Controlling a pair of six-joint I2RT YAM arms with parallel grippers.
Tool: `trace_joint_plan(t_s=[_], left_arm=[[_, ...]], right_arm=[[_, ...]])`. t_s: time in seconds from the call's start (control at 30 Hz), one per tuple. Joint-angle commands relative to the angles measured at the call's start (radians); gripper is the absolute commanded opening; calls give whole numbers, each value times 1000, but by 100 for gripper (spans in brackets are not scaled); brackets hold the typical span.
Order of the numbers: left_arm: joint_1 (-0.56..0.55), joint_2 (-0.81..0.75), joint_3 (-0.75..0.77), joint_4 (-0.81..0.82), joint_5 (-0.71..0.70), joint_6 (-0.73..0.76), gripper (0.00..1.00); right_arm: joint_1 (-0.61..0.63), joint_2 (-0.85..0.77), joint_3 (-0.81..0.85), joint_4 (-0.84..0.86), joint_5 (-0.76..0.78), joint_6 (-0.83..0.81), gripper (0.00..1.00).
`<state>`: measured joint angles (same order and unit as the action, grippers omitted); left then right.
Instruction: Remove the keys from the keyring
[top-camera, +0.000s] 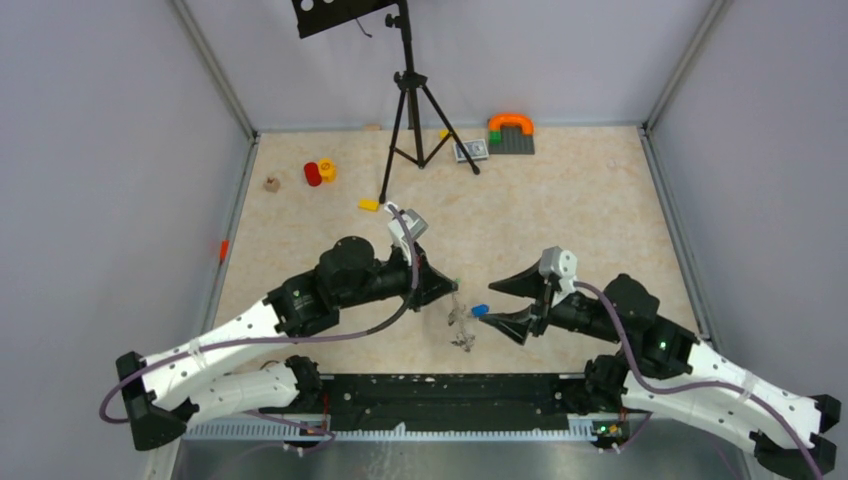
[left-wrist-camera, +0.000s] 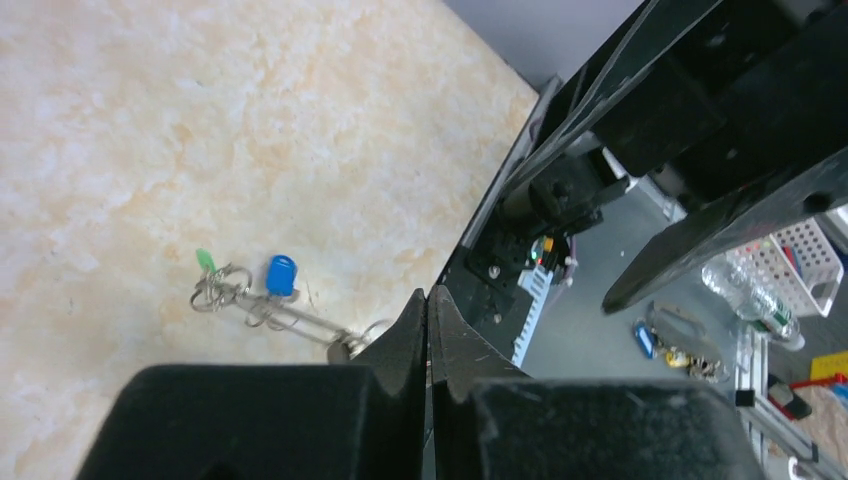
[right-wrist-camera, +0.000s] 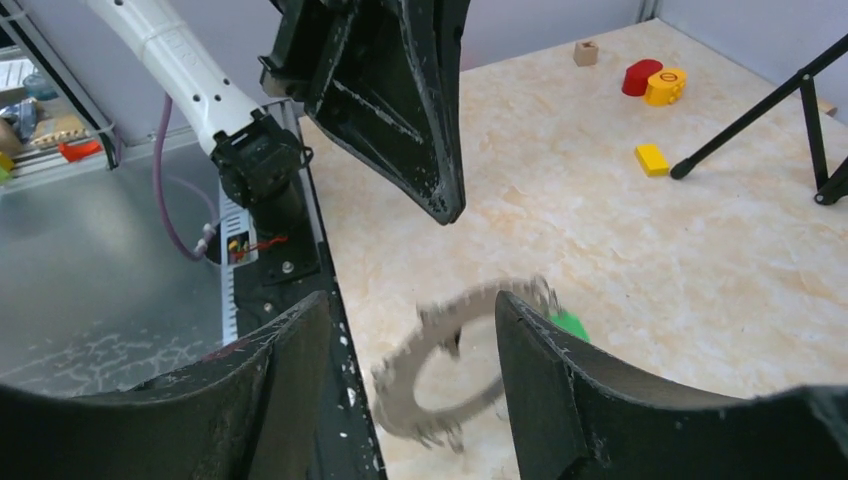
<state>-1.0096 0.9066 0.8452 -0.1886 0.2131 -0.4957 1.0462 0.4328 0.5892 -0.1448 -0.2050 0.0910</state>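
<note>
The keyring (top-camera: 461, 320) is in the air between my two grippers, with small keys (top-camera: 465, 342) and a blue tag (top-camera: 480, 310) on it. In the right wrist view the keyring (right-wrist-camera: 450, 310) is a blurred grey ring between my spread fingers, a green tag (right-wrist-camera: 572, 326) behind it. My right gripper (right-wrist-camera: 410, 300) is open around it, gripping nothing. From the left wrist the keyring (left-wrist-camera: 290, 318) shows edge-on, with the blue tag (left-wrist-camera: 282, 275) and green tag (left-wrist-camera: 205, 260). My left gripper (left-wrist-camera: 428, 292) is shut just beside its near end, with nothing visible between the jaws.
A black tripod (top-camera: 408, 110) stands at the back centre. A yellow block (top-camera: 369, 205), red and yellow pieces (top-camera: 320, 172) and a small wooden cube (top-camera: 271, 184) lie back left. An orange and green piece on a grey plate (top-camera: 511, 133) sits back right.
</note>
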Motion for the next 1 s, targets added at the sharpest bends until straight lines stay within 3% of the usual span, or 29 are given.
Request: trace_joint_plan(t_s=[0.0,0.23,0.43,0.53,0.6,0.77,0.83,0.9,0.97], left_arm=[[-4,5,102,9,-87,-34,0],[-4,47,180,-70,-156,-31,0],[-2,15,81,-154,-338,-86,0],[3,-40,-26,-128,-415,-134,22],[12,-66,-88,-108,-443,-164,45],[62,-68,-199,-100,-457,-279,67],[92,-54,-240,-103,-445,-340,75],[123,-42,-277,-105,-432,-389,95],[153,-30,-307,-109,-419,-435,98]], right_arm=[[-1,65,64,108,28,20,62],[38,164,120,55,209,62,61],[38,215,143,-183,418,224,58],[37,273,150,-272,466,321,57],[38,324,151,-297,458,349,58],[24,496,171,-284,352,404,61],[22,596,201,-287,330,430,67],[22,662,222,-279,341,450,72],[22,706,213,-241,369,455,73]])
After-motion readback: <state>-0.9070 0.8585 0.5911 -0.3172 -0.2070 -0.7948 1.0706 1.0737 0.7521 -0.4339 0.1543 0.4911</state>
